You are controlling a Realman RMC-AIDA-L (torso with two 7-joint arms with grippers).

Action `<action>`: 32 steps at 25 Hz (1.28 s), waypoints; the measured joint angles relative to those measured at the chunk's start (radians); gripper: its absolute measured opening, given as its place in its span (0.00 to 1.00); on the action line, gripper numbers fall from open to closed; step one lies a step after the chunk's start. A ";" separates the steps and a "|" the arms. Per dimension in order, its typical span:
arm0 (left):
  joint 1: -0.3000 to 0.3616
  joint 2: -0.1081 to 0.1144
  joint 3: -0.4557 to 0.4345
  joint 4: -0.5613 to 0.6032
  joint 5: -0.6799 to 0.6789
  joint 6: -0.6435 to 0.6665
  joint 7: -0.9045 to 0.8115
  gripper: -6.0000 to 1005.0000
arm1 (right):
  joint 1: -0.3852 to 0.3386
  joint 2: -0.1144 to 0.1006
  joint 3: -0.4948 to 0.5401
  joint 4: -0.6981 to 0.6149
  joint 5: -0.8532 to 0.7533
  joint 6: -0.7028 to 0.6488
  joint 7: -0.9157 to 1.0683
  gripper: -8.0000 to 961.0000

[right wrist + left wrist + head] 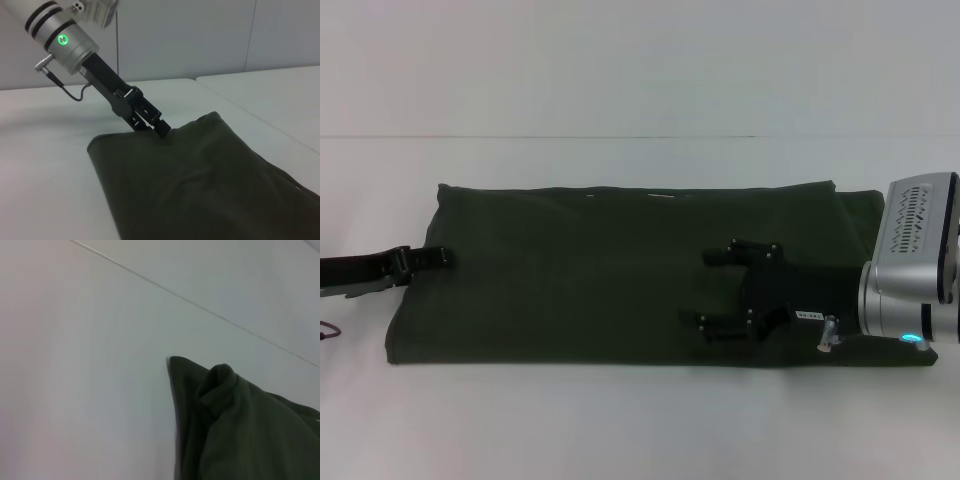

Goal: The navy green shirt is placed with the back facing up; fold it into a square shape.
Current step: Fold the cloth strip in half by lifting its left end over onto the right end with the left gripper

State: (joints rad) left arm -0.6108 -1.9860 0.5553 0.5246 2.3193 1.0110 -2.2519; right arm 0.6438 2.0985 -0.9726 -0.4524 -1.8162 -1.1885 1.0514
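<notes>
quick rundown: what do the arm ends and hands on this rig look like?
Right hand: black, two-fingered, small silver screws, white label on its black base. Behind it a silver wrist with a vented housing, a lit cyan-green indicator and a metal connector. Left hand: black and slim, on a silver cylinder with black bands, green ring light, thin dark cable.

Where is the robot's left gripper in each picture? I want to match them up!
Head view: the left gripper is at the picture's left edge, its tips at the shirt's left edge.
Left wrist view: not in it; only the navy green shirt and the white table show.
Right wrist view: it reaches down from the upper left to the shirt's far edge.
Shared landmark: that shirt edge, bunched where the gripper meets it.
</notes>
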 joint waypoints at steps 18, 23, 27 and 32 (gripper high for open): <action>-0.017 -0.039 0.000 -0.006 -0.012 0.010 -0.009 0.82 | 0.002 0.000 -0.009 0.000 0.003 0.000 0.004 0.95; -0.027 -0.049 0.000 -0.008 -0.012 0.011 -0.009 0.81 | 0.002 0.000 -0.010 0.000 0.003 0.000 0.004 0.95; -0.028 -0.054 0.000 -0.008 -0.012 0.011 -0.013 0.81 | 0.002 0.000 -0.011 0.000 0.003 -0.001 0.004 0.95; -0.029 -0.054 0.013 -0.008 -0.009 0.018 -0.037 0.80 | 0.002 0.000 -0.011 0.000 0.004 -0.003 0.004 0.95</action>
State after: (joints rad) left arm -0.6402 -2.0402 0.5684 0.5165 2.3107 1.0295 -2.2889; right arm 0.6457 2.0985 -0.9834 -0.4525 -1.8119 -1.1911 1.0554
